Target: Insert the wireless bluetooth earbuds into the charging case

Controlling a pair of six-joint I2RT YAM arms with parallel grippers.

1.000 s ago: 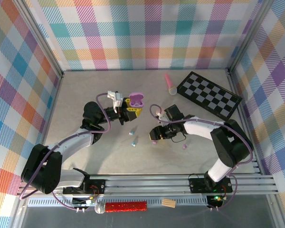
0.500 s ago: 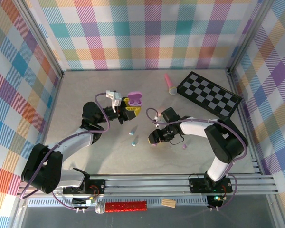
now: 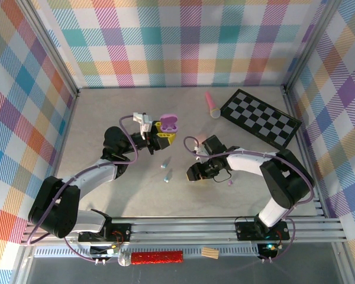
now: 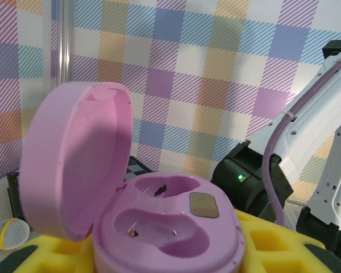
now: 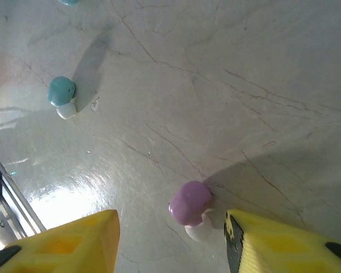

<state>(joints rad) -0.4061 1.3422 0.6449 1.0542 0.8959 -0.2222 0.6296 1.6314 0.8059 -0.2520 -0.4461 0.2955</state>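
My left gripper (image 3: 164,135) is shut on the pink charging case (image 4: 170,227), held above the table with its lid (image 4: 74,165) swung open. Both wells of the case are bare. My right gripper (image 5: 170,242) is low over the table and open, its yellow fingers (image 5: 62,244) on either side of a purple earbud (image 5: 190,203) lying on the surface; neither finger touches it. A teal earbud (image 5: 61,92) lies farther off. Two bluish earbuds (image 3: 164,164) (image 3: 167,176) lie between the arms, and a pink one (image 3: 229,183) lies right of the right gripper.
A pink toy microphone (image 3: 212,105) and a black-and-white checkerboard (image 3: 260,118) lie at the back right. Plaid walls close the table on three sides. The right arm's forearm (image 3: 248,158) stretches across the right half of the table.
The right gripper has shifted slightly toward the near edge and dropped over the purple earbud, its jaws a little narrower. The left gripper and case have stayed put.
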